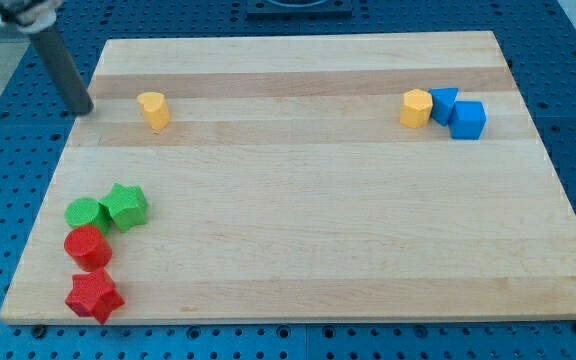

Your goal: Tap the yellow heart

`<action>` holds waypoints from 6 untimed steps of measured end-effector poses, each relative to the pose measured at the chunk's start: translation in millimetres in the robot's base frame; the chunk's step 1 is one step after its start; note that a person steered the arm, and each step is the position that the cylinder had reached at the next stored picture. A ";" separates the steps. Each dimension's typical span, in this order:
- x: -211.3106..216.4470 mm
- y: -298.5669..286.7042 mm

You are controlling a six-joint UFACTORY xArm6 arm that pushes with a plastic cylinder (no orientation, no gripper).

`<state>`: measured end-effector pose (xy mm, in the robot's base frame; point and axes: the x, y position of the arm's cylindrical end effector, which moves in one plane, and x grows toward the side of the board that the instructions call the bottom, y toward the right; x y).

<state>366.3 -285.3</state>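
Note:
The yellow heart (153,109) lies near the board's upper left. My tip (84,110) rests at the board's left edge, level with the heart and a short way to its left, not touching it. The dark rod slants up from the tip toward the view's top left corner.
A yellow hexagon-like block (416,107) touches a blue block (444,102) and a blue cube (468,120) at the upper right. At the lower left sit a green round block (86,214), a green star (126,206), a red round block (88,247) and a red star (94,296). The wooden board (308,220) lies on a blue perforated table.

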 end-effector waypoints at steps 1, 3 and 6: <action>10.6 20.0; 10.9 58.3; 10.9 188.9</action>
